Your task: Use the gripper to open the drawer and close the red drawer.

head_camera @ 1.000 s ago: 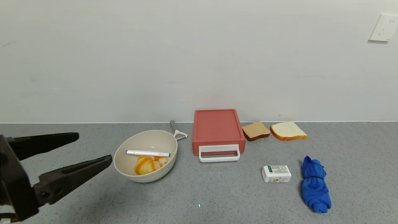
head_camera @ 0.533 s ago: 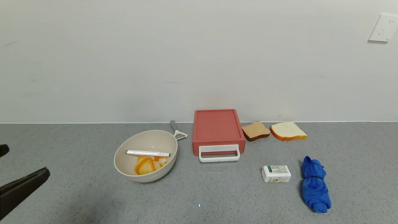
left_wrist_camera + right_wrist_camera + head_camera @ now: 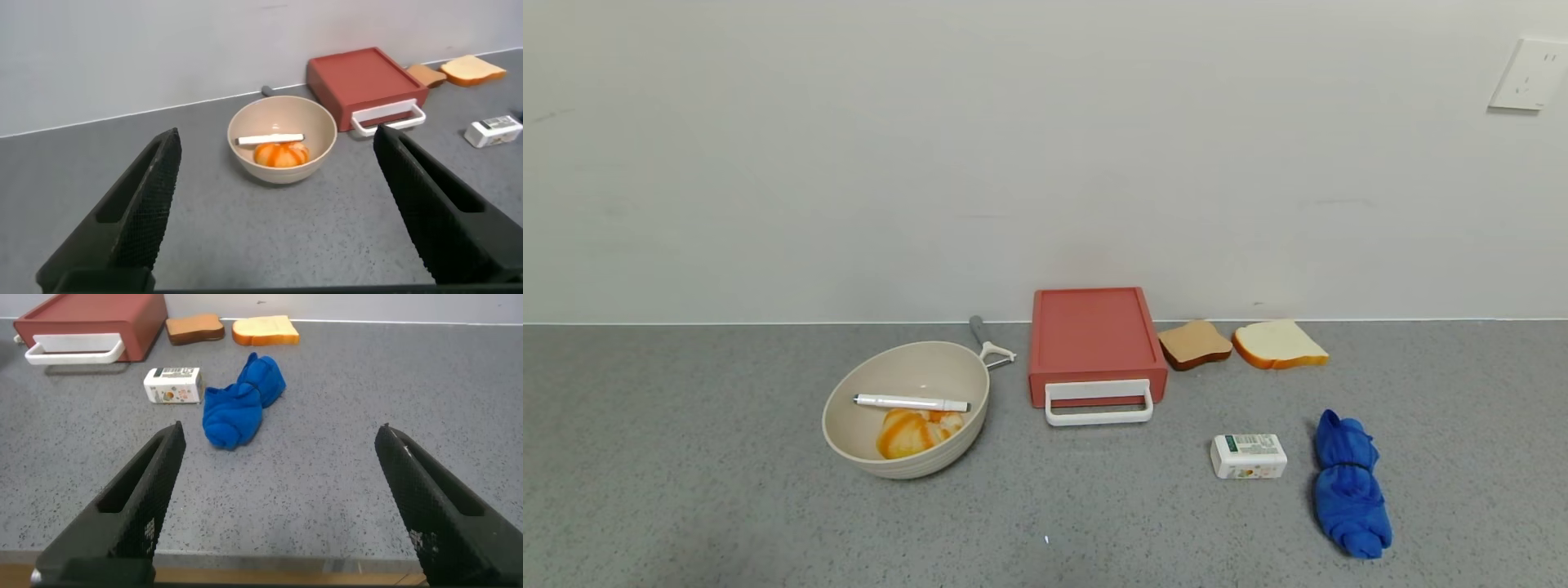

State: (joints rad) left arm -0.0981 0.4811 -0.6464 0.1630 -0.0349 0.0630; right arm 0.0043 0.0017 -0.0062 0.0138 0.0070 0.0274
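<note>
The flat salmon-red plastic drawer [image 3: 1096, 343] with its white loop handle [image 3: 1098, 403] sat apparently closed against the wall, between the beige bowl [image 3: 905, 408] and brown bread slice [image 3: 1195, 343]. The left gripper [image 3: 278, 204] and right gripper [image 3: 282, 498] both gaped wide, holding nothing, well short of it.

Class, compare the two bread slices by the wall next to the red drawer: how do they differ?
The brown slice is darker and looks smaller; the white slice is pale with an orange crust. The brown slice lies nearer the drawer, the white slice farther away. Both lie flat on the grey counter.
</note>
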